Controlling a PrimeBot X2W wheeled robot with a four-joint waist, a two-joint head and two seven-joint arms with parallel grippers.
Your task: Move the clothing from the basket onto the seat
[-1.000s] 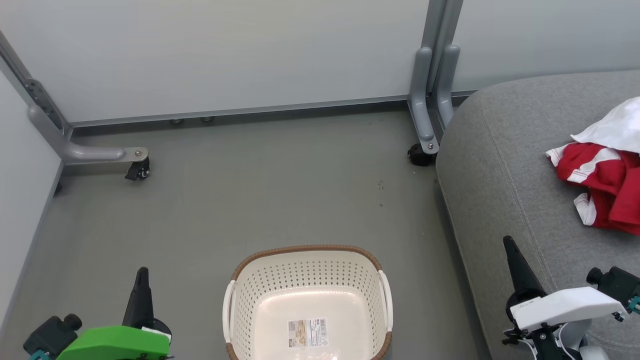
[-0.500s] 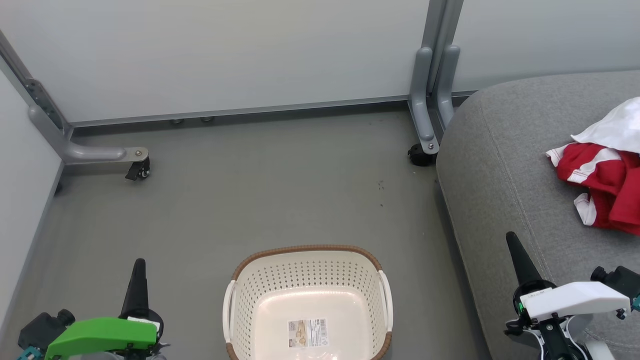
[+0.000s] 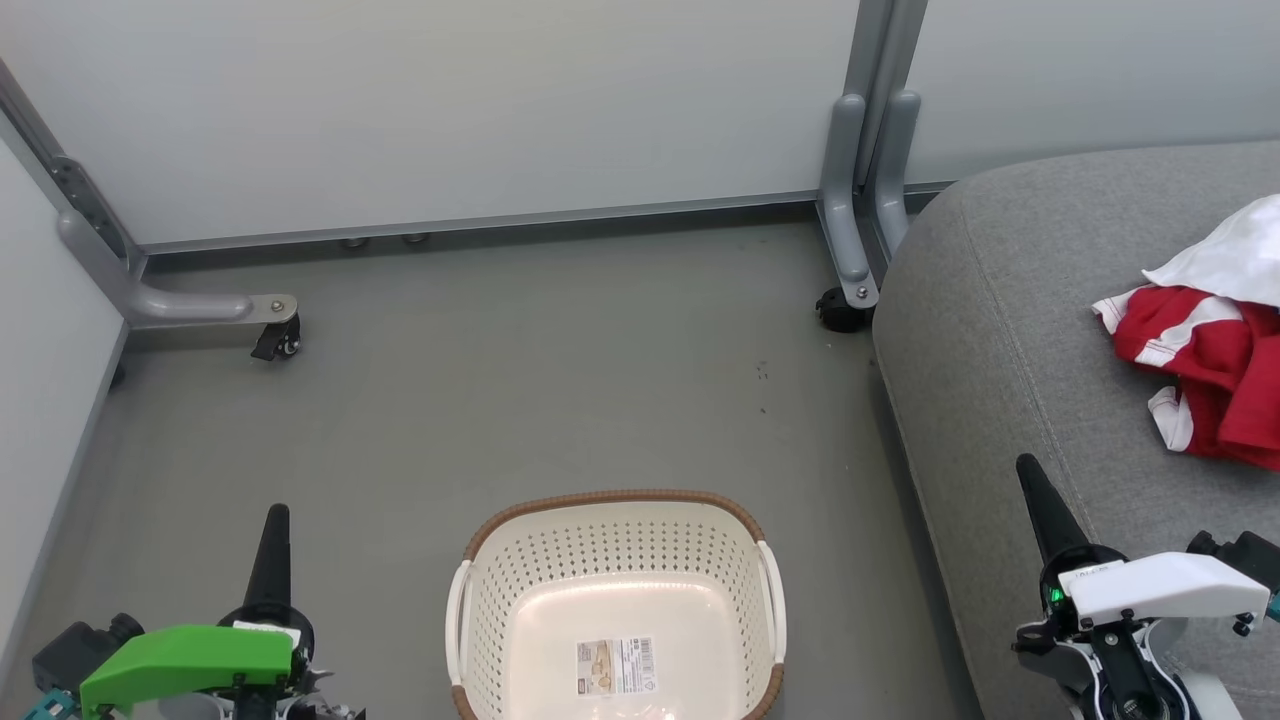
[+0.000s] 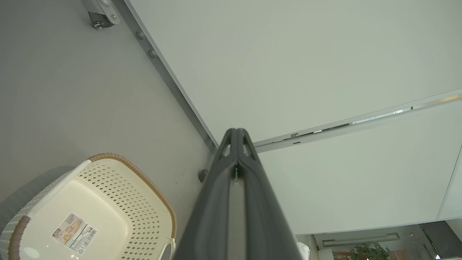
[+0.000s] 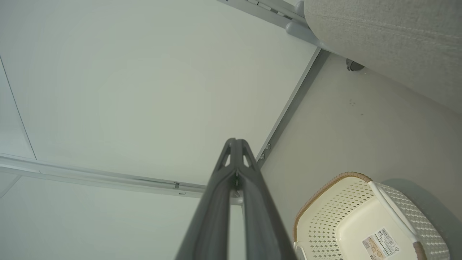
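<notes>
The basket (image 3: 610, 545) is sitting on the grey floor (image 3: 500, 400) at the bottom middle of the head view, its brown rim facing up. Its pale inside is holding nothing but a label sticker (image 3: 615, 665) on the bottom.

The clothing (image 3: 1215, 370) is lying in a crumpled red heap with white stripes on the seat (image 3: 1000, 350), toward that view's right edge and well apart from the basket. A white cloth (image 3: 1230, 250) is lying over the top of the heap. It may be a separate garment or part of the same pile; the frame edge is cutting it off, so this is hard to tell.

The left gripper (image 3: 276, 515) is hovering over the floor to the left of the basket, with its fingers pressed together and holding nothing. In the left wrist view, the left gripper (image 4: 236, 131) is pointing toward the pale partition panel (image 4: 325, 65), and the basket (image 4: 108, 202) is showing at the lower left.

The right gripper (image 3: 1028, 470) is hanging over the left part of the seat, near the clothing but not touching it. Its fingers are likewise closed tip to tip on nothing. In the right wrist view, the right gripper (image 5: 235, 141) is aiming at the panel, with the basket (image 5: 343, 216) at the lower right and the seat (image 5: 397, 36) filling the upper right corner.

Two black caster wheels (image 3: 275, 345) are standing under the partition's grey feet at the back of the floor.
</notes>
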